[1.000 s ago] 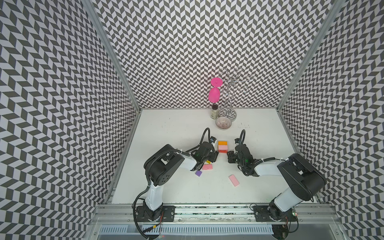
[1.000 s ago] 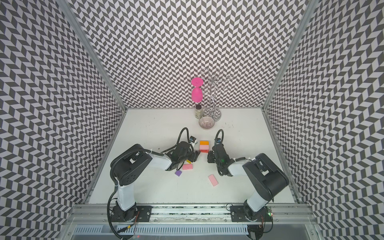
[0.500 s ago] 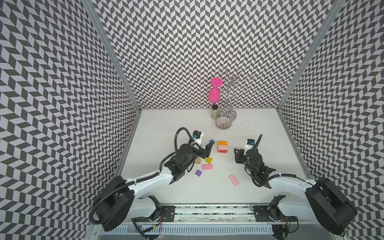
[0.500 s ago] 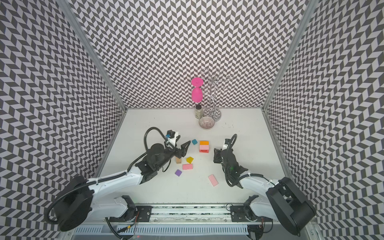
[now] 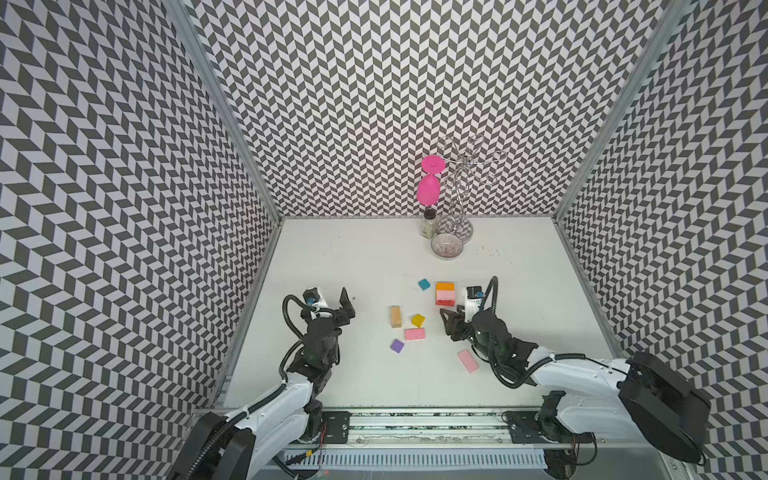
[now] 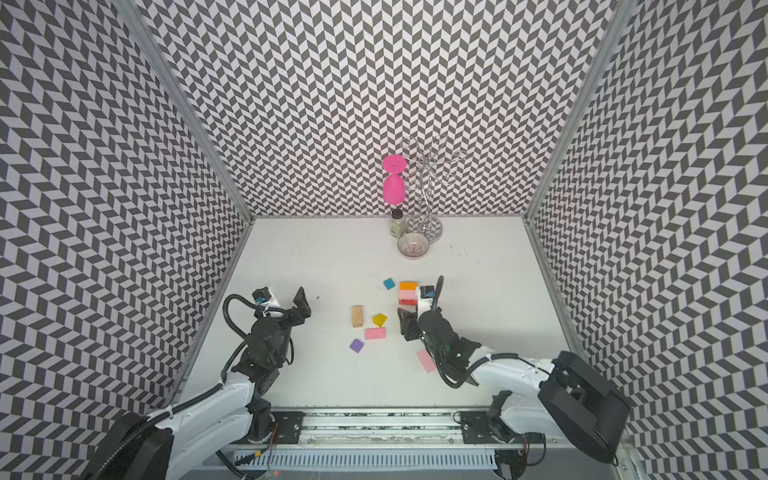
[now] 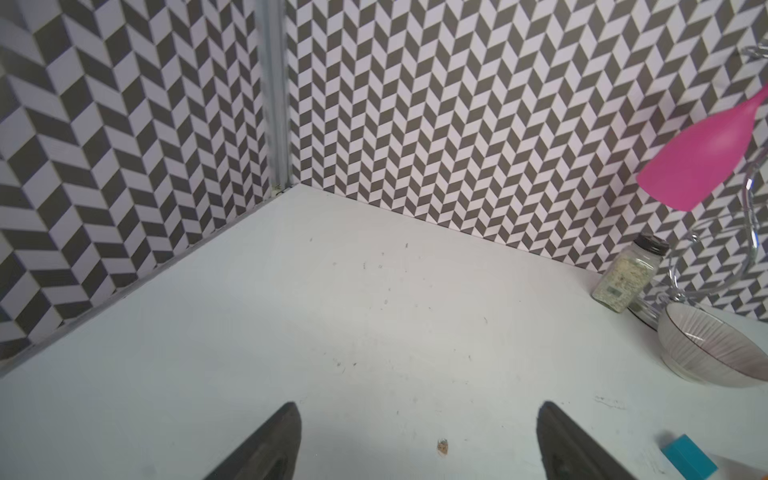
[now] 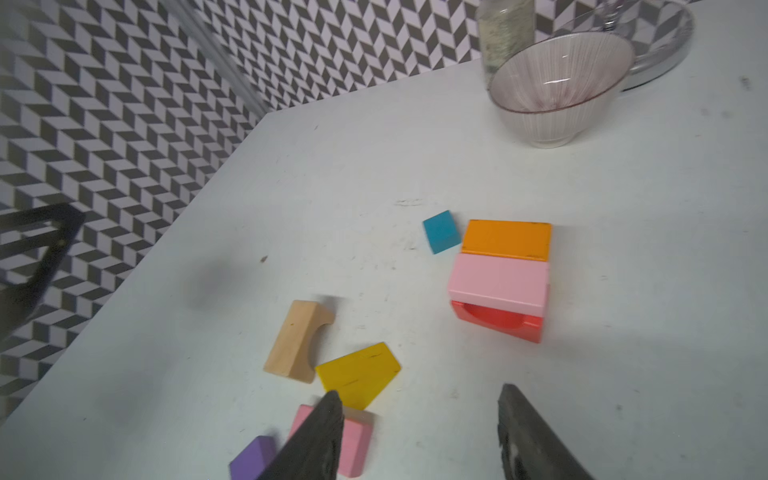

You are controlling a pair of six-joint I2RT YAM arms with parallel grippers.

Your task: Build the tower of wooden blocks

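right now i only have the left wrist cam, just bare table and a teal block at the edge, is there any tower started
observer: yes. Beside the teal block a stack stands: red arch at the bottom, pink slab on it, orange block behind the slab.
operator: ok and the right gripper, is it holding something
observer: no. The right gripper is open and empty, on the near side of the stack and clear of it.
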